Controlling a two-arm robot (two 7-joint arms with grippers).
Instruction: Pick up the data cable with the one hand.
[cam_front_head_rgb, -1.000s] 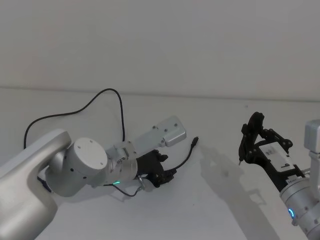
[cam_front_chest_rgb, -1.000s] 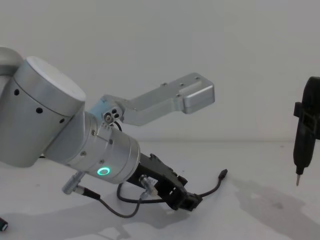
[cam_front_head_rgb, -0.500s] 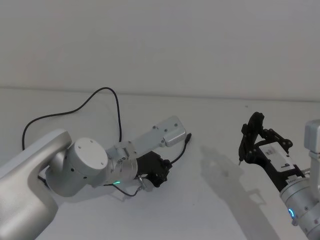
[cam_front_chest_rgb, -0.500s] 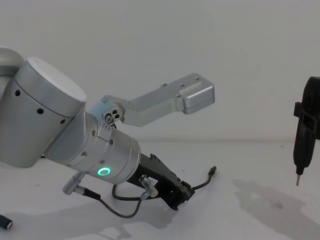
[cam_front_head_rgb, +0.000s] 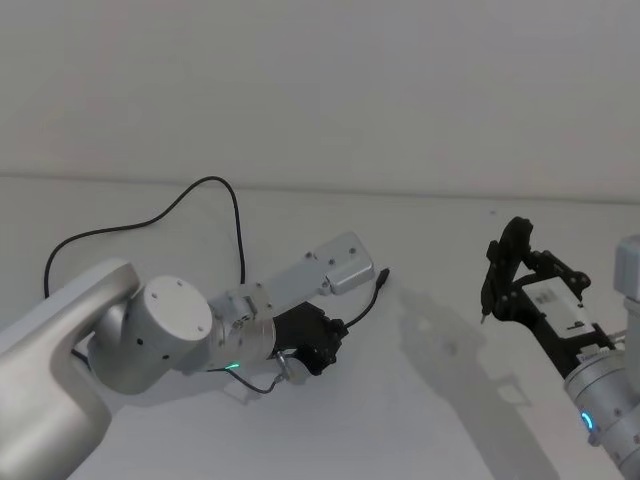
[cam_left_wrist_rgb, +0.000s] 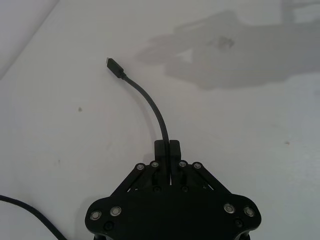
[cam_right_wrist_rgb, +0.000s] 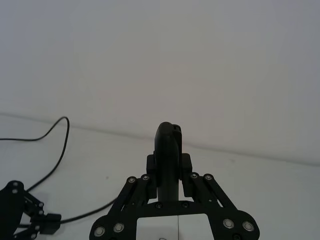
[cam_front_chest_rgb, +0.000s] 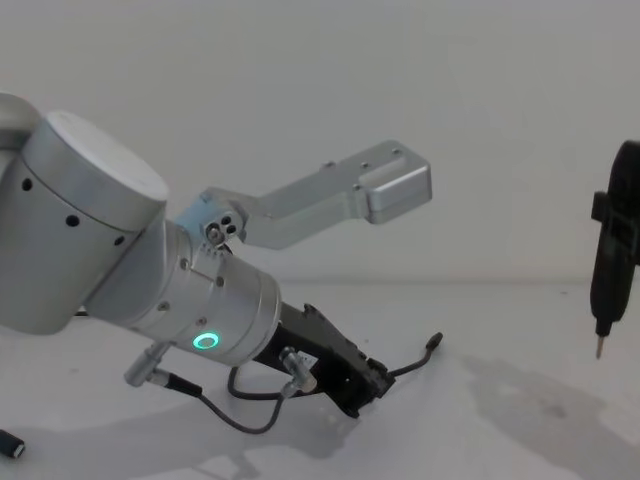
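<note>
So I'm looking at the left hand (cam_left_wrist_rgb: 167, 148) through its wrist cam, and its fingers are squeezing tight on the data cable (cam_left_wrist_rgb: 150, 103), pinching it right at the tips. A short stretch of cable is poking out past the fingertips and curving away to the little dark plug (cam_left_wrist_rgb: 113, 66). From the chest cam that plug end is looking slightly raised, but I honestly can't tell if it's touching the counter (cam_front_head_rgb: 420, 420) or not. The hand itself is sitting low and angling down toward the counter, roughly in the middle-left of the head cam. The rest of the cable is trailing back behind the arm in a big loop across the counter and running off toward the robot's left side.

The right hand (cam_right_wrist_rgb: 169, 169) is hanging out well apart on the right, up off the counter, clamping narrow around a slim black tool (cam_front_chest_rgb: 612, 250) that's pointing its pale tip downward.
</note>
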